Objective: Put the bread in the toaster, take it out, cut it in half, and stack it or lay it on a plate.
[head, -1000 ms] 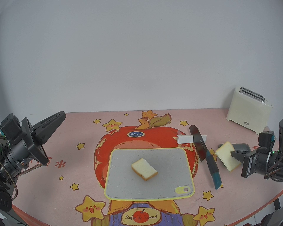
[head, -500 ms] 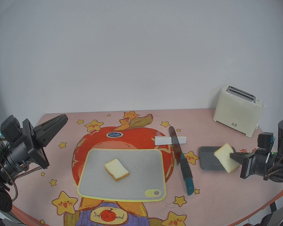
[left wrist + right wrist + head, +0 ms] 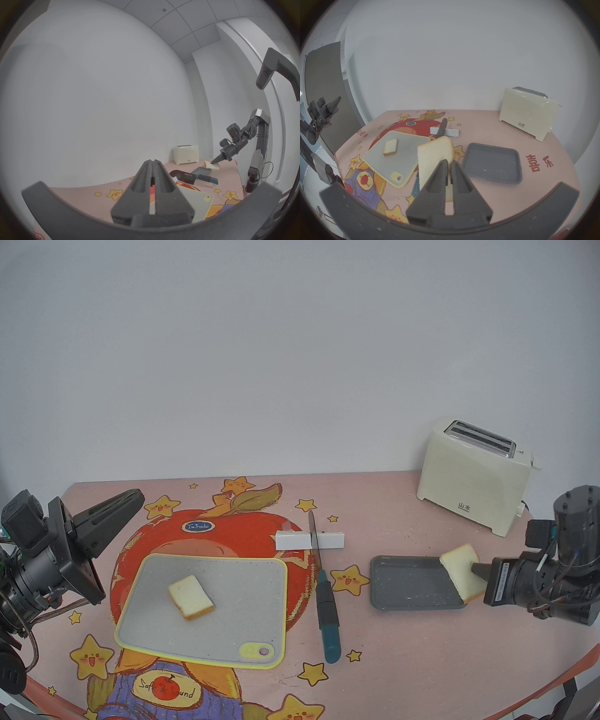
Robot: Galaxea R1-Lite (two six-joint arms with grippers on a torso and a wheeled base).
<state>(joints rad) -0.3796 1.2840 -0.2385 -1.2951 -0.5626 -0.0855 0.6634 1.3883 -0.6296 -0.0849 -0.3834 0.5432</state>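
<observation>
Two pieces of bread here, and one each of everything else. Nearest is the grey, yellow-rimmed cutting board [image 3: 250, 590], lying flat on the pink table [image 3: 400, 652]. The small bread piece [image 3: 190, 597] lies on it, left of its middle. Just off the board's right edge lies the knife [image 3: 325, 609] (teal handle nearest, dark blade pointing away). Its blade is propped across a white block [image 3: 294, 540] just beyond the board's far right corner.

Well to the right of the board sits a dark grey tray [image 3: 406, 584]. The right gripper [image 3: 478, 569] reaches in slanting down from the right, fingers closed on the larger bread piece [image 3: 459, 565], held at the tray side farthest from the board. Whether it touches the tray I can't tell.

Left of the board, the left gripper [image 3: 128, 499] hangs raised, pointing up and away, fingers pressed together on nothing. Farthest, right of the board, stands a cream toaster [image 3: 475, 480].
</observation>
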